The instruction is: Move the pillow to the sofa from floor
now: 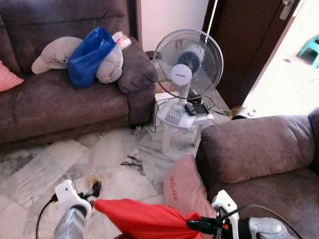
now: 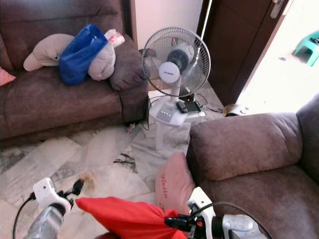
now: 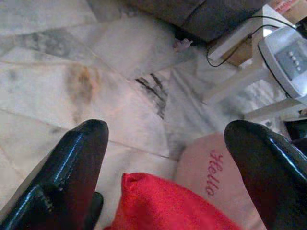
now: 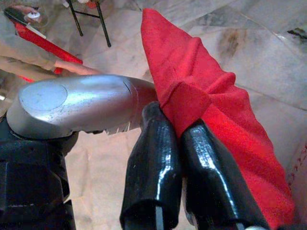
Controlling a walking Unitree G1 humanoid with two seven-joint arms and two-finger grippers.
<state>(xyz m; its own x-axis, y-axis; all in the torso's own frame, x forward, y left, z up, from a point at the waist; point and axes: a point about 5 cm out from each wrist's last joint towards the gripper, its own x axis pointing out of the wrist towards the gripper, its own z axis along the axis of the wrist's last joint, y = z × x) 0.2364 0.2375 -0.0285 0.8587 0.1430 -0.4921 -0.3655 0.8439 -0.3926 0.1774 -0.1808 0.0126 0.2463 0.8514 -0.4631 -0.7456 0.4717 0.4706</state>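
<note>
A red pillow (image 1: 142, 218) hangs low in front of me, above the marble floor. My right gripper (image 1: 192, 225) is shut on its right corner, and the right wrist view shows both fingers (image 4: 153, 143) pinching the red cloth (image 4: 225, 110). My left gripper (image 1: 93, 190) is open at the pillow's left tip, not holding it; its fingers (image 3: 81, 148) stand wide apart over the floor. A pink pillow (image 1: 182, 190) marked "Hello" leans on the floor against the right sofa (image 1: 259, 149). The long brown sofa (image 1: 65, 102) stands at the far left.
A grey pillow (image 1: 55, 54), a blue bag (image 1: 88, 56) and a pink cushion (image 1: 7, 77) lie on the left sofa. A fan (image 1: 187, 64) on a white stool (image 1: 174, 119) stands between the sofas with cables around it. A person's sleeve and hand (image 4: 43, 60) appear in the right wrist view.
</note>
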